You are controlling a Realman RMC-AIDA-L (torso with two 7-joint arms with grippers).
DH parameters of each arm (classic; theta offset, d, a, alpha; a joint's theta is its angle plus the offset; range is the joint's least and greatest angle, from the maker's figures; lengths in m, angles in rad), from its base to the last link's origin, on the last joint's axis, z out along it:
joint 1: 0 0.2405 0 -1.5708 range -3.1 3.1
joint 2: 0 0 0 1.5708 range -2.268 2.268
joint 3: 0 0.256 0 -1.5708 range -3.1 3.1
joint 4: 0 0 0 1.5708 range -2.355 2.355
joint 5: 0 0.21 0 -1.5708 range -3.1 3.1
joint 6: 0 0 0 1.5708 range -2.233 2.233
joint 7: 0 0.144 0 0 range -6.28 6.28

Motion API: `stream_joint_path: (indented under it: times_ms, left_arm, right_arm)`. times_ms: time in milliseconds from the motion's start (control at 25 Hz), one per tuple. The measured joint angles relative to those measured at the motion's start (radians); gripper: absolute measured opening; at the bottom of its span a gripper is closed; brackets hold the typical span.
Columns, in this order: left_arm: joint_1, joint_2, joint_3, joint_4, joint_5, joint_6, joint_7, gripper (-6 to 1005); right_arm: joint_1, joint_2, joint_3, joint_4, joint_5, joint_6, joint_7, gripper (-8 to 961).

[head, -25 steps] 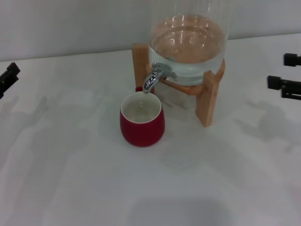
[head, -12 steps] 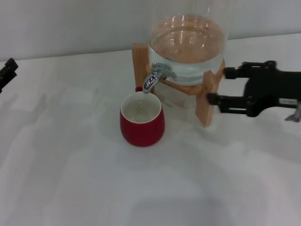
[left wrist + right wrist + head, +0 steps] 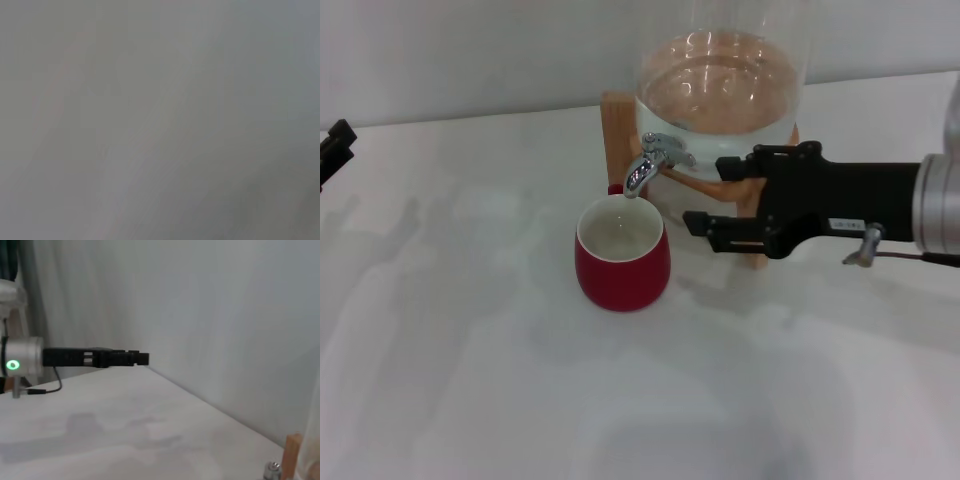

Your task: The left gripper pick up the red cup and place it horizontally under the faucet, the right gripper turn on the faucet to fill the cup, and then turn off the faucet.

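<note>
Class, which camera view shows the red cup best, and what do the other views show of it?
The head view: the red cup stands upright and unblocked under the faucet, its white inside visible. The left wrist view is a featureless grey blur; the right wrist view shows the table and the left arm, no cup.

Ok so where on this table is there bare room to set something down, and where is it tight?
Free: the wide bare table in front of the red cup, and the stretch between the cup and the left gripper at the left edge. Crowded: around the faucet, where the cup sits under the spout beside the wooden stand and the open right gripper reaches in.
</note>
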Motion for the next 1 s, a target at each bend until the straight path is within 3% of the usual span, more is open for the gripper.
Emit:
stream_joint_path:
  times_ms: [1000]
  left_arm:
    - [0.028, -0.002, 0.002, 0.032, -0.001, -0.040, 0.002, 879]
  right_arm:
    - [0.109, -0.005, -0.021, -0.179, 0.019, -0.110, -0.007, 722]
